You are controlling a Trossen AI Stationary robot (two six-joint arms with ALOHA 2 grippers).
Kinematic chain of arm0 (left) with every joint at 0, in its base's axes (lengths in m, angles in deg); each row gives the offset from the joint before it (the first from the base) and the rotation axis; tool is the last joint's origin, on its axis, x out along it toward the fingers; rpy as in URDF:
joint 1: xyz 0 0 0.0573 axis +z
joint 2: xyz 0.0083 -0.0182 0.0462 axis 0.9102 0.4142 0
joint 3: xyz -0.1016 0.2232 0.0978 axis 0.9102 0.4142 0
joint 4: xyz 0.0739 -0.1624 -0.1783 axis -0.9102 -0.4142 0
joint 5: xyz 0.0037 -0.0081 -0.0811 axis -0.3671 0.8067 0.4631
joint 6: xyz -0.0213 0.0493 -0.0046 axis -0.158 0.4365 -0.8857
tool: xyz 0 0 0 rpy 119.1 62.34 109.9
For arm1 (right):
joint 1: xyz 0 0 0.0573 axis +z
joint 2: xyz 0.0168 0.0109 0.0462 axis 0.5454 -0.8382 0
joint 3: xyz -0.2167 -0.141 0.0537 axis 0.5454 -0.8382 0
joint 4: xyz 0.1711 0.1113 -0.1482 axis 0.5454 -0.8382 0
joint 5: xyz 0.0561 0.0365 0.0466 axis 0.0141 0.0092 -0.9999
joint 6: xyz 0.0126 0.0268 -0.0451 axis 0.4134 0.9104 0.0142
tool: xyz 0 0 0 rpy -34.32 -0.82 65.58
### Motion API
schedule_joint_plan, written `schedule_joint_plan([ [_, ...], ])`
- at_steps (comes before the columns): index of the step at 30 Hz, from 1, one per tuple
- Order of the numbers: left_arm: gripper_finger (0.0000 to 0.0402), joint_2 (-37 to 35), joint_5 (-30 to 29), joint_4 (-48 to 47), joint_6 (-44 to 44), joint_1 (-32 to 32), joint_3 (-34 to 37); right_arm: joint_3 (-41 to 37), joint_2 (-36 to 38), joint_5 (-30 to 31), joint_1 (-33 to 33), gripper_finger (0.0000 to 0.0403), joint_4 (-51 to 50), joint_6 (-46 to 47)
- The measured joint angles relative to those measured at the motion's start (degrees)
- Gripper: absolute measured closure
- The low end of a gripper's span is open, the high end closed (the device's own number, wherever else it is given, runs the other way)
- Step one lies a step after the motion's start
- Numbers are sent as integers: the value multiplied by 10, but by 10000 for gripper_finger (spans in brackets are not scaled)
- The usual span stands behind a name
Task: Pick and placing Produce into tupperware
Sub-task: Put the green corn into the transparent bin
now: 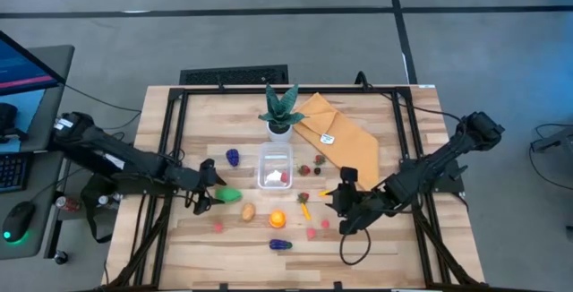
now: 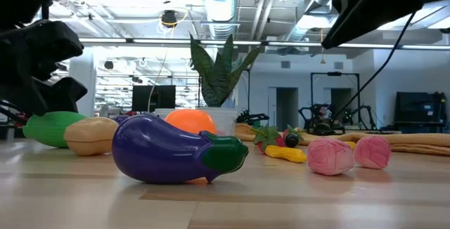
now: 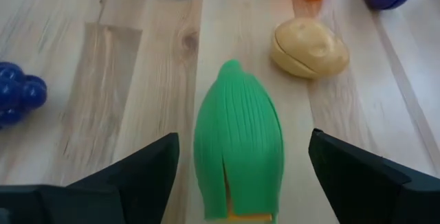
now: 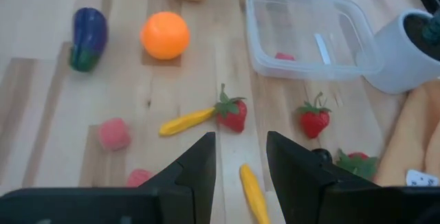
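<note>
Two fingers of my left pincer [image 3: 237, 183] stand wide open (gripping nothing) astride the green corn [image 3: 237, 141], its long axis pointing ahead toward the tupperware [image 1: 275, 167] on the desk [image 1: 376, 247].

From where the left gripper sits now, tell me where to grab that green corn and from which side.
Grip the green corn across its wide ribbed middle, coming straight on from its husk end. It lies flat between the open fingers of the left gripper, its tapered tip pointing away toward the potato, so the broad flanks probably offer the surest hold.
</note>
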Motion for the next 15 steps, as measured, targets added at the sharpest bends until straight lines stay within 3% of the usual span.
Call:
schedule_joint_plan([
  [15,88,118,10,99,-12,0,0,0,0,1,28,280,19,-2],
])
